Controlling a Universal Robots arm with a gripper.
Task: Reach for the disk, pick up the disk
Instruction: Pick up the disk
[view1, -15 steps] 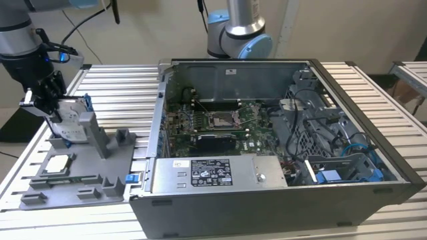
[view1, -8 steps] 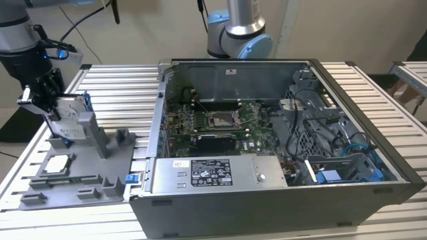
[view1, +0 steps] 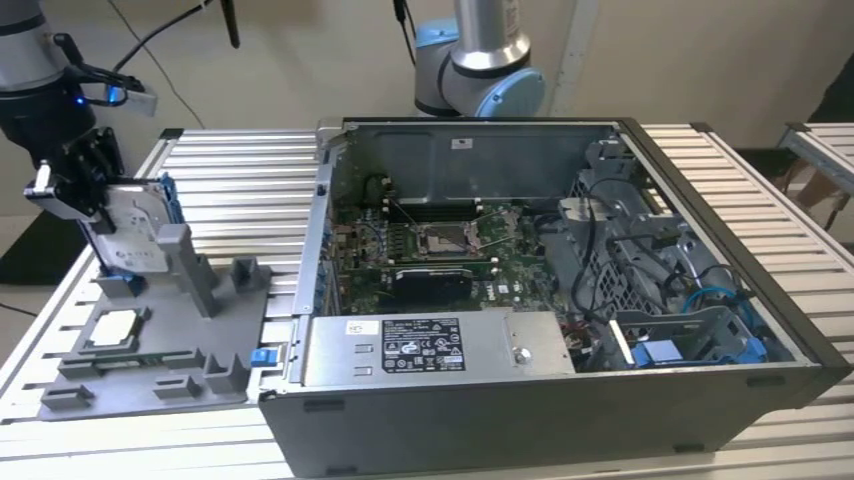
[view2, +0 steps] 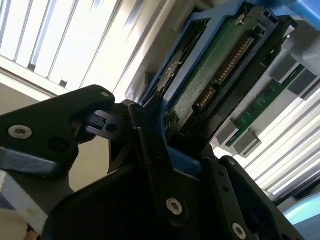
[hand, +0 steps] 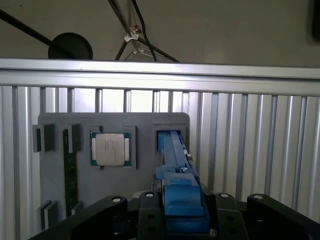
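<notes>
With the gripper (view1: 96, 205) clamped on the blue frame of the disk (view1: 134, 238), upright at the grey tray's (view1: 174, 345) far corner, a straight, square lift should avoid jamming.

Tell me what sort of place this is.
Probably a robotics lab bench for computer assembly work: an open desktop computer case sits on a slatted metal table, beside a grey parts fixture, where the arm's gripper clasps the disk standing upright.
</notes>
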